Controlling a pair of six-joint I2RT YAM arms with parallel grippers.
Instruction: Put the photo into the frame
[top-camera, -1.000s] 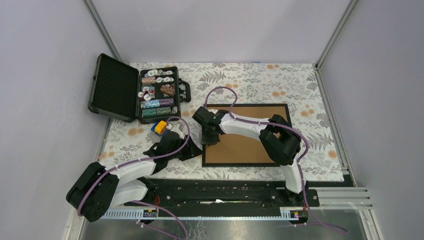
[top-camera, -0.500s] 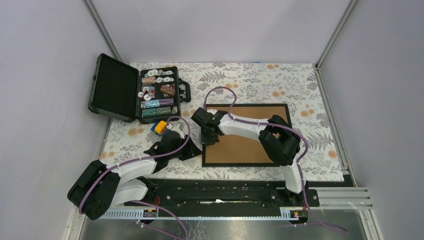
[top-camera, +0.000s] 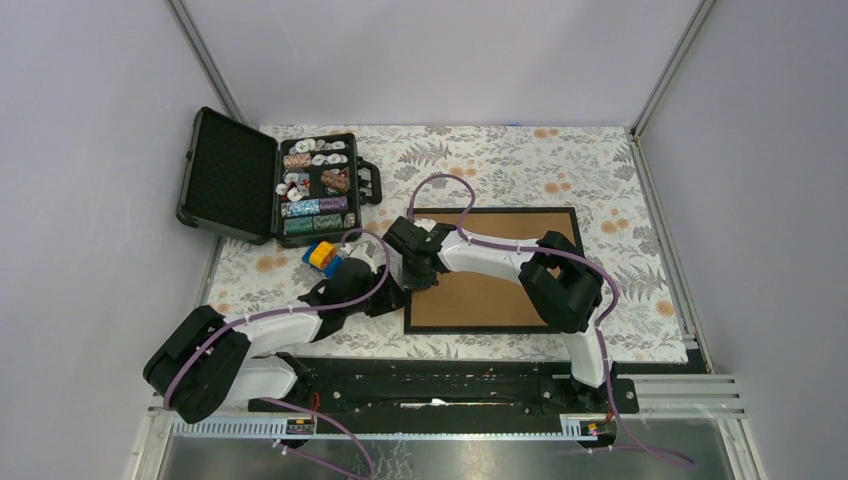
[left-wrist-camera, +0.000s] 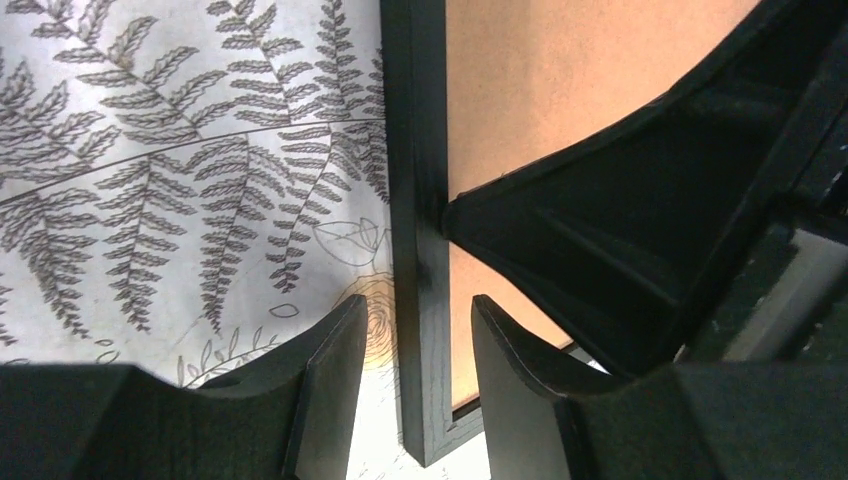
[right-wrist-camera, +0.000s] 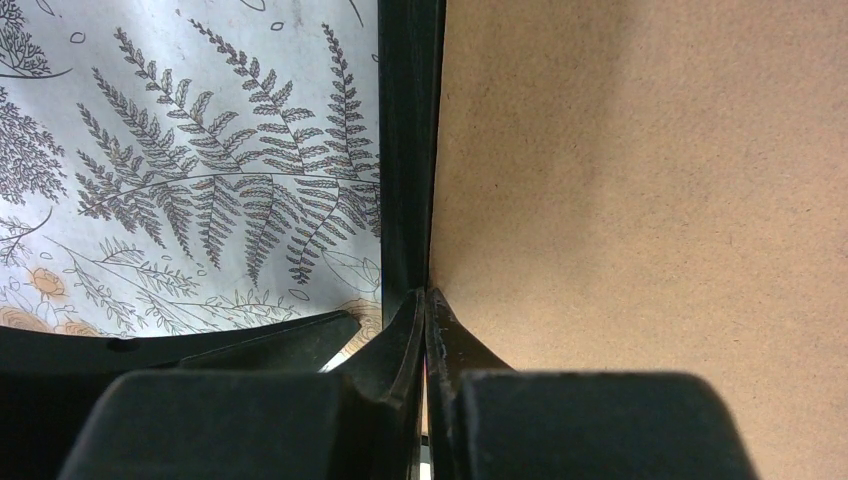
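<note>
The frame (top-camera: 495, 280) lies face down on the floral cloth, brown back board up, with thin black moulding around it. The photo is hidden. My right gripper (top-camera: 419, 279) is shut, its tips pressed into the seam between the left moulding (right-wrist-camera: 405, 150) and the board (right-wrist-camera: 640, 180); its own view shows the tips (right-wrist-camera: 427, 293) together. My left gripper (top-camera: 392, 296) is open at the frame's left edge near the front corner. In its own view the gripper (left-wrist-camera: 417, 305) straddles the moulding (left-wrist-camera: 415, 150) without touching it, and the right gripper (left-wrist-camera: 600, 250) shows just beyond.
An open black case (top-camera: 225, 170) with foam lid and rows of chips (top-camera: 315, 190) stands at the back left. A small yellow and blue object (top-camera: 321, 254) lies beside the left arm. Grey walls enclose the table on three sides.
My left gripper has moved only slightly and straddles the frame's left moulding. The right gripper has stayed at the seam.
</note>
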